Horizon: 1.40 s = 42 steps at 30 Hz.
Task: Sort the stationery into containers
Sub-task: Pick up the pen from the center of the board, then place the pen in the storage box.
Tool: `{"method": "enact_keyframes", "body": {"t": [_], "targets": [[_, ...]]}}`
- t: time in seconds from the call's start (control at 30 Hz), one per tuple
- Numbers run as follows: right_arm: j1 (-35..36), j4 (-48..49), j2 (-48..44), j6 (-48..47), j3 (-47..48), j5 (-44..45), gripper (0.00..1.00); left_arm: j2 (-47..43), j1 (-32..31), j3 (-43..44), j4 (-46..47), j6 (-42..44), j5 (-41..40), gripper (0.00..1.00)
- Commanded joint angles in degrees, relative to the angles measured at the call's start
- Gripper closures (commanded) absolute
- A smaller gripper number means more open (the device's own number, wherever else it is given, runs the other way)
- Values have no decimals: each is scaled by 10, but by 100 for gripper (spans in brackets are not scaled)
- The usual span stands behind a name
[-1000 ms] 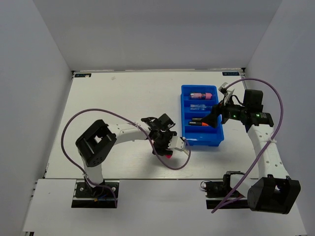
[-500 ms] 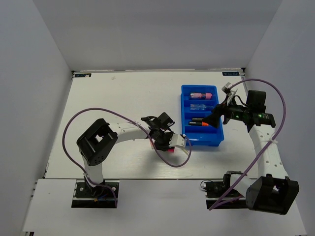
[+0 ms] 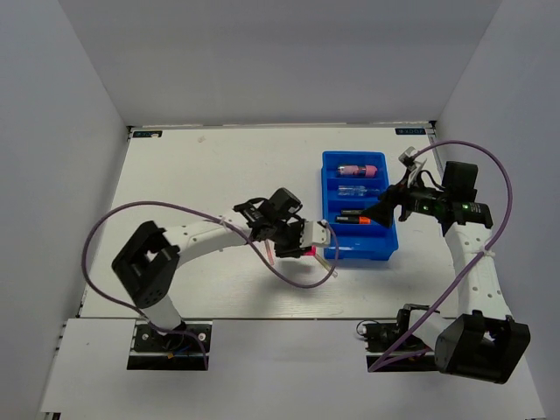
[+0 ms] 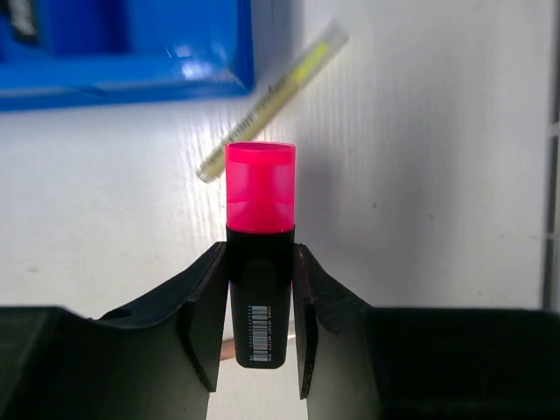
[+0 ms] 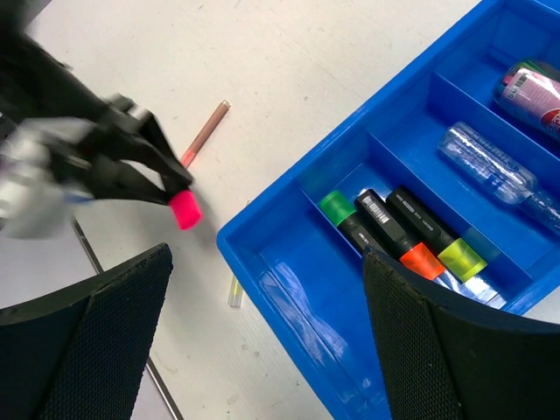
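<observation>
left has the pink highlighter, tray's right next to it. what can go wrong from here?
1. The left gripper has its jaws on the black body of the pink highlighter. The cap end sticks out free and may catch the blue tray wall.
2. The right gripper hangs open over the tray, near the compartment with three highlighters. The two grippers may clash at the drop.
3. A pale stick lies just outside the tray; the left gripper could sweep it away.
</observation>
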Motion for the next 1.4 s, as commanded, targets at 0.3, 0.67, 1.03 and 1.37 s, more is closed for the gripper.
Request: {"method": "enact_keyframes", "body": {"t": [0.3, 0.67, 1.03, 1.37], "targets": [[-8, 3, -13, 11, -3, -21, 10, -19, 8, 200, -65, 40, 21, 95], [-28, 74, -53, 93, -33, 70, 100, 190, 12, 389, 35, 1, 42, 97], [-53, 94, -65, 108, -50, 57, 100, 273, 12, 422, 133, -54, 27, 93], [-77, 100, -66, 115, -57, 23, 100, 299, 12, 424, 159, -79, 9, 77]]}}
